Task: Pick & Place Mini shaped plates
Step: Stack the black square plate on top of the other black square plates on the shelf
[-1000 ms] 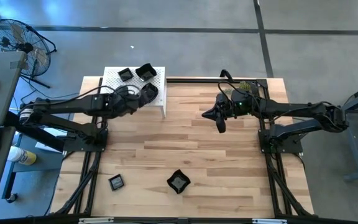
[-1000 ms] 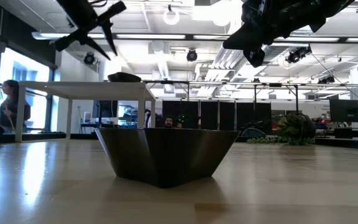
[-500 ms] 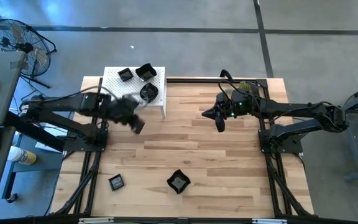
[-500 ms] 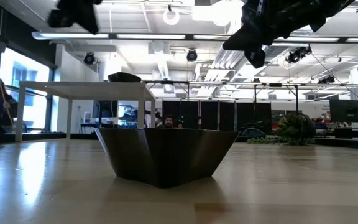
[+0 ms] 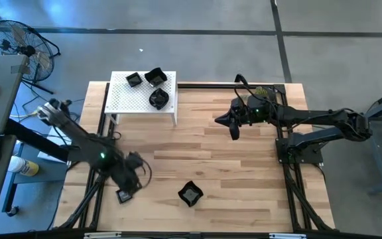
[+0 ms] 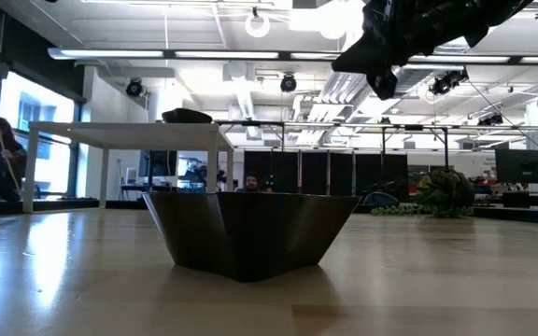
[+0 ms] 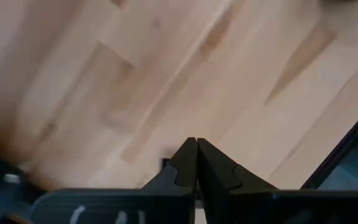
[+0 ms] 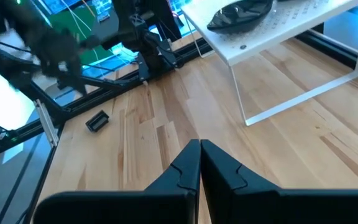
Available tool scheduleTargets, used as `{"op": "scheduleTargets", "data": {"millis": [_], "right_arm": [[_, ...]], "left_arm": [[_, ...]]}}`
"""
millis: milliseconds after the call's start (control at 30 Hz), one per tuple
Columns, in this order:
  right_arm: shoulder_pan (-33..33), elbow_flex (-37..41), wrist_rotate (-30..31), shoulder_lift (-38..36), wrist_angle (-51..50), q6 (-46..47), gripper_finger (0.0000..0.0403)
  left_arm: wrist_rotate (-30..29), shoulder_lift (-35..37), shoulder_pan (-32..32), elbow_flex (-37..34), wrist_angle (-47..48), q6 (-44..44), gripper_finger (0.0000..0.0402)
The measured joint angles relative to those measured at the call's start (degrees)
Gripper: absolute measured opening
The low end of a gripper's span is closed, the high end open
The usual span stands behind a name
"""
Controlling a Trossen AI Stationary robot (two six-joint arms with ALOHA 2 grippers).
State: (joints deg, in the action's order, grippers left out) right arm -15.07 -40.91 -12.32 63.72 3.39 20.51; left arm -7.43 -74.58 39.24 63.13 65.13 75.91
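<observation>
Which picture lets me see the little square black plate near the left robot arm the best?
The right wrist view: the little square plate lies clear on the wood. In the high view the left gripper partly covers it. The low view and left wrist view don't show it.

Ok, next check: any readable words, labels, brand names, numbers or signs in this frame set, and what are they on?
None can be read.
Left wrist view: pale marks on the left gripper's housing, too blurred to read.
The mini shaped plates, white perforated stand and table show no lettering.
Low view: distant screens in the room are too small to read.
</observation>
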Motion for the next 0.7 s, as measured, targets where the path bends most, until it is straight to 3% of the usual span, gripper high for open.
{"op": "scheduleTargets", "data": {"millis": [200,400,567,700], "right_arm": [[0.00,0.00,-0.02,0.00,1.21,-0.17,0.0007],[0.00,0.00,-0.11,0.00,1.21,-0.39,0.0007],[0.00,0.00,-0.16,0.00,1.21,-0.89,0.0007],[0.00,0.00,-0.13,0.00,1.21,-1.26,0.0007]], "left_arm": [[5.27,-8.68,3.85,0.01,-7.28,3.87,0.0001],[-2.22,-11.33,13.55,0.01,-5.30,19.20,0.0001],[0.29,-13.14,16.88,0.01,-7.49,18.12,0.0012],[2.50,-15.70,17.22,0.03,-8.60,15.07,0.0054]]}}
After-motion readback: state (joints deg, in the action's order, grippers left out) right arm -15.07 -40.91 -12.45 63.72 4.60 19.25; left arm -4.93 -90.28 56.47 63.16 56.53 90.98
